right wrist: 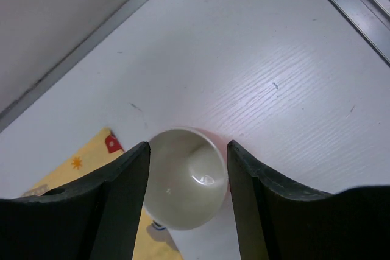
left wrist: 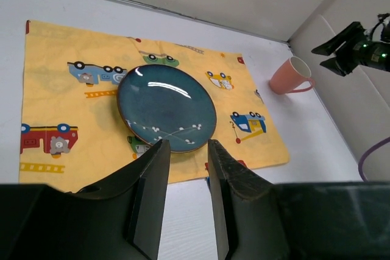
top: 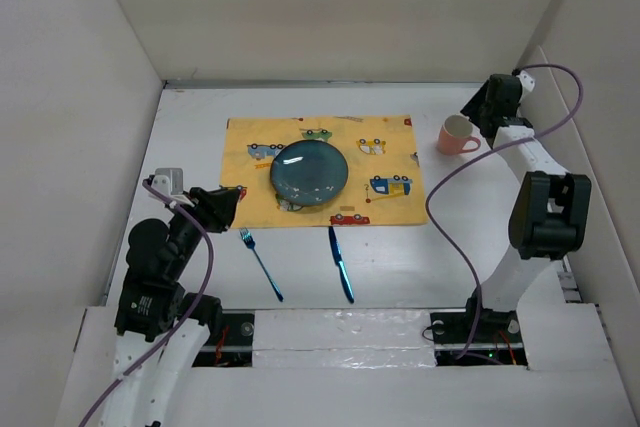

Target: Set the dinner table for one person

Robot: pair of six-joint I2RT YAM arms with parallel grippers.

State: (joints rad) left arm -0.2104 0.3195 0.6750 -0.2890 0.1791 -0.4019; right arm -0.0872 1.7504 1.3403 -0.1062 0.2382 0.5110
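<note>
A large, flat, matte white rectangular surface (top: pixel 400 267) with a faint wood-grain texture fills the space in front of the two arms and carries everything we see. Plain off-white walls (top: pixel 330 7) box it in on the left, far and right sides, and a thin metal strip runs along their foot. Toward the far middle lies a yellow cloth placemat (top: pixel 400 209), rectangular and printed with small cartoon cars and trucks. A round, glossy dark blue plate (top: pixel 309 171) sits near the placemat's centre; it has a thin brown rim and a sprig of white specks on its glaze. Just off the placemat's near edge, on the bare surface, lie a slim shiny blue fork (top: pixel 261 265) and, to its right, a blue knife (top: pixel 340 265), well apart from each other. A salmon-pink mug (top: pixel 458 134) with a smooth white inside stands upright beyond the placemat's far right corner. The left gripper (left wrist: pixel 187 150), black and angular, hovers at the placemat's near left corner, its fingers parted by a narrow gap and grasping nothing. The right gripper (right wrist: pixel 187 147) hangs just beside and above the mug, partly open, and we see the mug's rim framed between its fingers.
</note>
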